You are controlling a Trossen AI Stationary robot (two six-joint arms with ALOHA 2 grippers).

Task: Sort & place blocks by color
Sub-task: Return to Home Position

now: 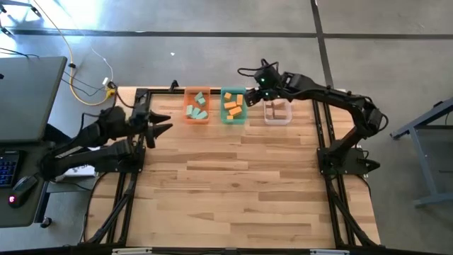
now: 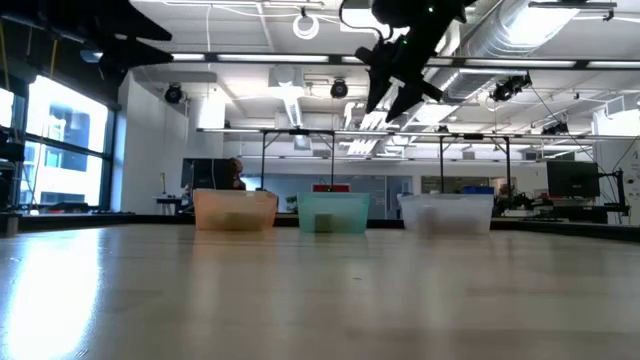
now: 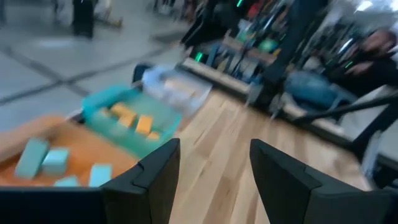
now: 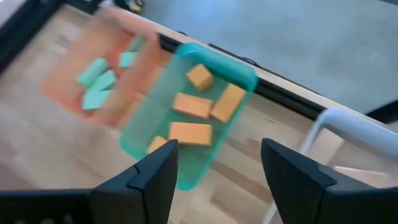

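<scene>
Three trays stand in a row at the table's far edge. The orange tray [image 1: 187, 113] holds teal blocks [image 4: 96, 78]. Orange blocks [image 4: 193, 106] lie in the green tray [image 1: 224, 113]. The clear tray [image 1: 287, 119] holds tan blocks [image 1: 277, 110]. My right gripper [image 4: 219, 155] hangs open high above the gap between the green and clear trays [image 1: 259, 85], with nothing between its fingers. My left gripper [image 1: 168, 123] is open near the table's far left corner, left of the orange tray and pointing toward the trays, empty [image 3: 214, 152].
The bare wooden tabletop [image 1: 233, 184] stretches from the trays to the near edge. Black frame rails [image 1: 325, 142] run along both sides of the table. A laptop and a keyboard [image 1: 14, 127] sit off the table's left, with cables [image 1: 85, 78] on the floor behind.
</scene>
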